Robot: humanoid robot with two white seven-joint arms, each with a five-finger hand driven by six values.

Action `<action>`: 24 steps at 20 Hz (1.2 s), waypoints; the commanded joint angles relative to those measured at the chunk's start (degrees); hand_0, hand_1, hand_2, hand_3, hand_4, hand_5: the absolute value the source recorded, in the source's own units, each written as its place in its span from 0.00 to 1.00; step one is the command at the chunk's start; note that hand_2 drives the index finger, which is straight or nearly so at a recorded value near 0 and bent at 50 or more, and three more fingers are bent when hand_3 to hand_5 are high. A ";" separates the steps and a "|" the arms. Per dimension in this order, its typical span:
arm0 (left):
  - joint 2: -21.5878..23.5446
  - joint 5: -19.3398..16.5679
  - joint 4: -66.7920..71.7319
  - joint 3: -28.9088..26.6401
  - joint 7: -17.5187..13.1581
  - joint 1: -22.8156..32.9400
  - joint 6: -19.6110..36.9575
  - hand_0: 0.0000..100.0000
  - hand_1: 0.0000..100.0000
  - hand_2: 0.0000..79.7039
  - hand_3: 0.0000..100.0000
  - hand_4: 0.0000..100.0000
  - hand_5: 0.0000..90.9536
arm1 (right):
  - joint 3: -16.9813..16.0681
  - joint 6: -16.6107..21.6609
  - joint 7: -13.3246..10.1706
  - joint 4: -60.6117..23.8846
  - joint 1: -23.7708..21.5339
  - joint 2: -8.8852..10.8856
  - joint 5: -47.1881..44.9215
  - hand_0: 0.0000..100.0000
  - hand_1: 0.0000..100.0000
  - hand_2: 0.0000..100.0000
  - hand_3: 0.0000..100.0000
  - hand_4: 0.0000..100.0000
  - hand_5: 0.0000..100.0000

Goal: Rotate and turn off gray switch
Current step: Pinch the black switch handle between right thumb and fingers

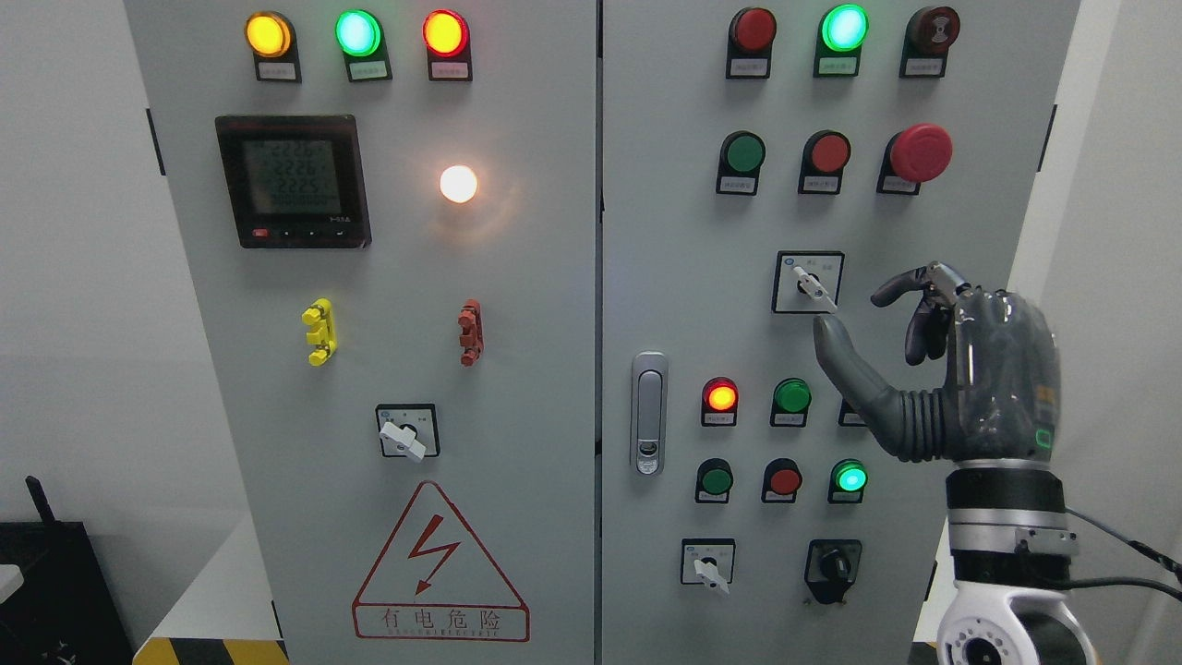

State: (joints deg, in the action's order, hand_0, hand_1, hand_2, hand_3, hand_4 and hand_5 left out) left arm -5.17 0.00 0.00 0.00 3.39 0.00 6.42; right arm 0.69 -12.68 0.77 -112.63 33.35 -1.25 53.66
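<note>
Your target: small gray rotary switch [813, 285] on square white plate, right cabinet door, mid-height. Its handle slants down-right. Just right of it, your right hand [933, 365]: thumb tip just below handle end, fingers loosely curled, grasping nothing. Switch lies up-left of fingers. Left hand unseen.

Four gray switches [808, 284]; one robot hand [960, 369]

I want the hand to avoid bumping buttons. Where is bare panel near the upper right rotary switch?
Bare grey panel lies left of the white-handled rotary switch, toward the silver door latch. Above and below, red and green round buttons crowd it; the right hand fills its right.
</note>
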 commanded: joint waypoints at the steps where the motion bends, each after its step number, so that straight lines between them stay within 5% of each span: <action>1: -0.02 1.14 -1.40 -0.44 -0.05 -0.53 0.00 0.12 0.39 0.00 0.00 0.00 0.00 | 3.27 -1.47 -0.50 1.36 0.31 -2.00 0.04 0.07 0.34 0.55 0.98 1.00 1.00; 24: -0.02 1.14 -1.40 -0.44 -0.05 -0.53 0.00 0.12 0.39 0.00 0.00 0.00 0.00 | 3.00 -5.69 -1.65 5.93 4.18 -3.23 1.53 0.07 0.42 0.55 0.96 1.00 1.00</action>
State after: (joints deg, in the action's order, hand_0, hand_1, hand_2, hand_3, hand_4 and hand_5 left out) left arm -5.17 0.00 0.00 0.00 3.39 0.00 6.43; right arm 3.47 -18.25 -0.70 -108.10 37.22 -3.98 54.85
